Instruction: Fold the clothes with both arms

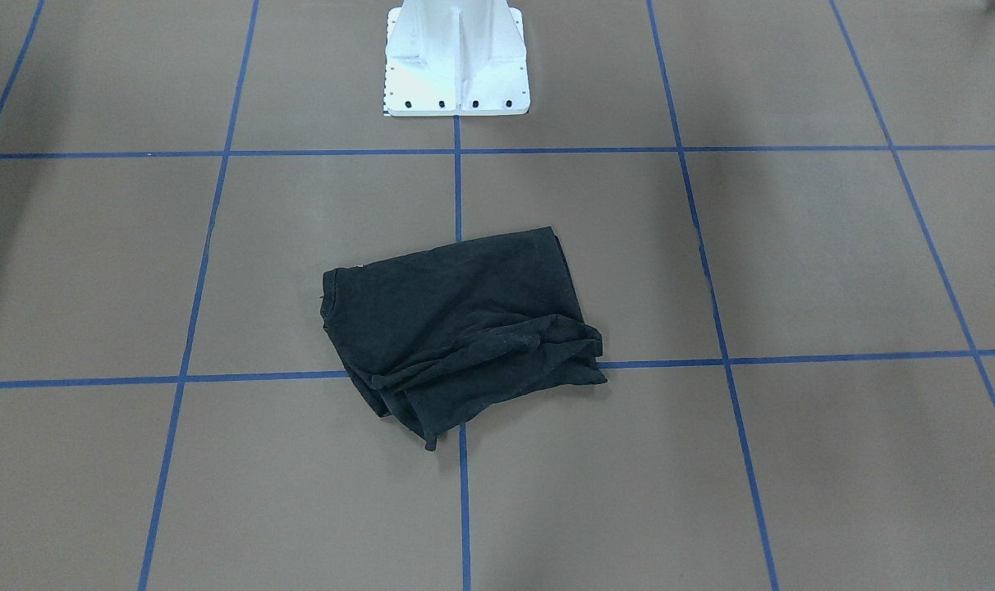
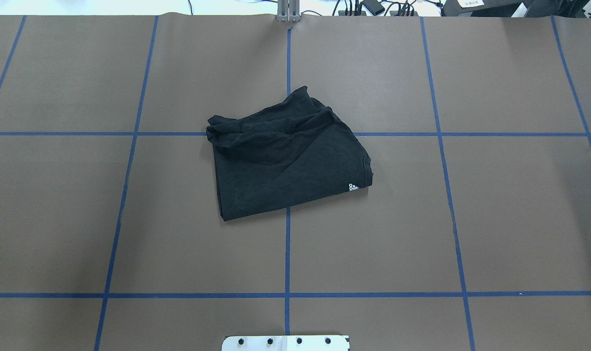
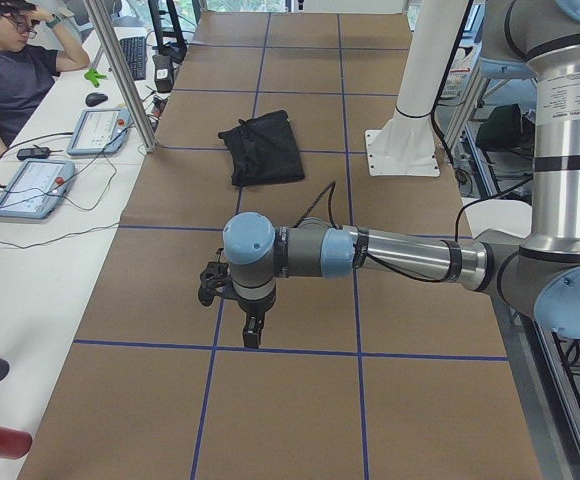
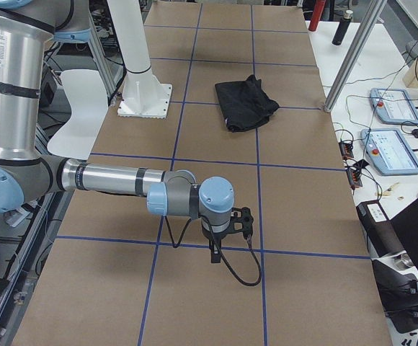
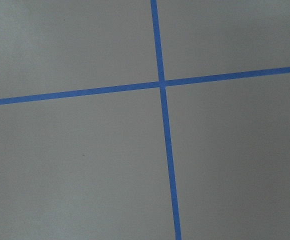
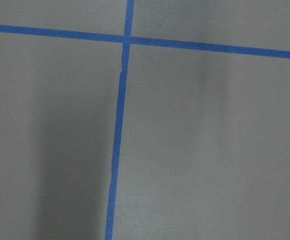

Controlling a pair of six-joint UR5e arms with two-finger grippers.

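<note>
The black T-shirt (image 1: 456, 320) lies folded into a rough rectangle at the middle of the brown table, with one end bunched. In the overhead view (image 2: 285, 165) a small white logo print shows at its right corner. It also shows in the left side view (image 3: 262, 148) and the right side view (image 4: 245, 102). My left gripper (image 3: 253, 335) hangs over bare table far from the shirt, and so does my right gripper (image 4: 215, 254). I cannot tell whether either is open or shut. Both wrist views show only table and blue tape lines.
The white pedestal base (image 1: 456, 61) stands at the robot's side of the table (image 2: 285, 342). Blue tape lines grid the brown table (image 2: 129, 219). An operator (image 3: 5, 70) sits at a side bench with teach pendants (image 3: 30, 188).
</note>
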